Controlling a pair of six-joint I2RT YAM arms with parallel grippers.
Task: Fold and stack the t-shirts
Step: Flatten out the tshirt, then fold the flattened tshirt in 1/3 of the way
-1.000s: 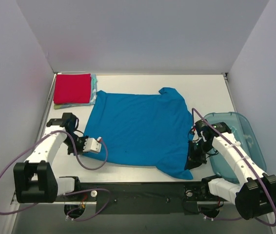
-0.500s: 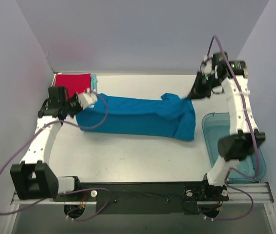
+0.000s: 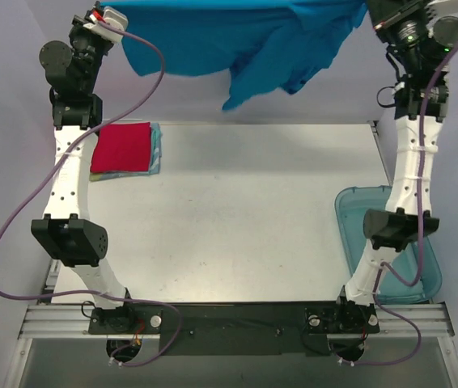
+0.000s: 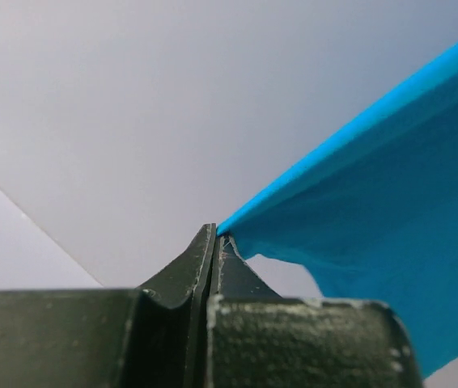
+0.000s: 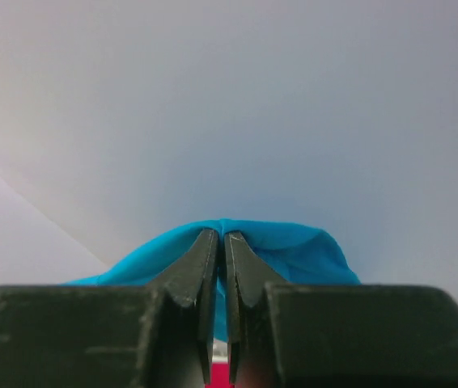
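Note:
The bright blue t-shirt (image 3: 237, 36) hangs stretched high above the table, along the top of the overhead view, one loose part drooping in the middle. My left gripper (image 4: 215, 235) is shut on its left corner, and the blue cloth (image 4: 375, 202) runs off to the right. My right gripper (image 5: 222, 236) is shut on a bunched fold of the same shirt (image 5: 302, 252). A folded red t-shirt (image 3: 120, 146) lies on the stack at the table's back left, with a light teal edge (image 3: 156, 149) and a yellowish edge (image 3: 106, 175) showing under it.
A translucent blue plastic bin (image 3: 393, 242) sits at the table's right edge beside the right arm's base. Both arms stand raised tall at the left and right sides. White walls close in the back and both sides.
Both arms have swung up from the table, carrying the blue t-shirt from lying flat, through a folded band at the back, to hanging in the air.

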